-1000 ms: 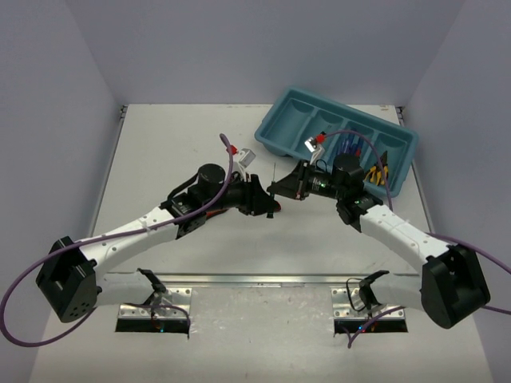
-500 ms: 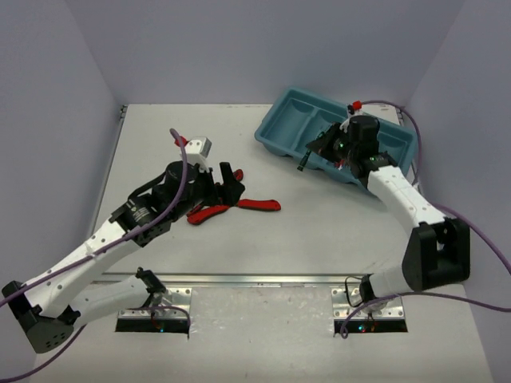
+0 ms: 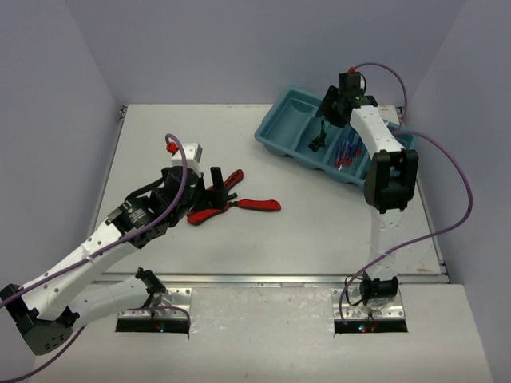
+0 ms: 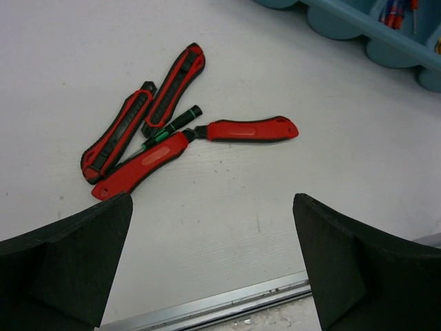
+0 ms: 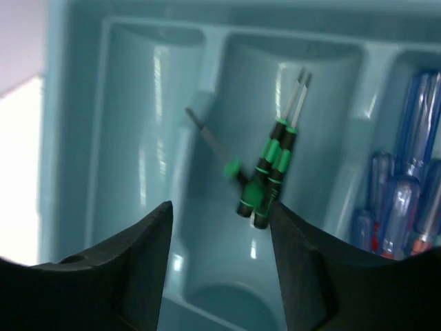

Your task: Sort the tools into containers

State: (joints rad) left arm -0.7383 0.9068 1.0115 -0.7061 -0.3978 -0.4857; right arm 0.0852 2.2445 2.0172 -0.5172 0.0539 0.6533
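Now left jaws wide apart near red-handled cutters [image 4: 241, 129], right jaws apart over black-and-green screwdrivers [image 5: 267, 172].

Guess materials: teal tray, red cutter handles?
Teal tray: likely moulded plastic, glossy; bright highlights on rounded walls. Red cutter handles: matte red shell with black inlays, probably plastic with a rubbery grip; the look leaves that open.

4 red-handled cutters [image 4: 141, 164] outside teal tray [image 3: 270, 128], 1 black-and-green screwdriver [image 4: 172, 126] between them, more screwdrivers [image 5: 272, 169] in its 2nd compartment from left
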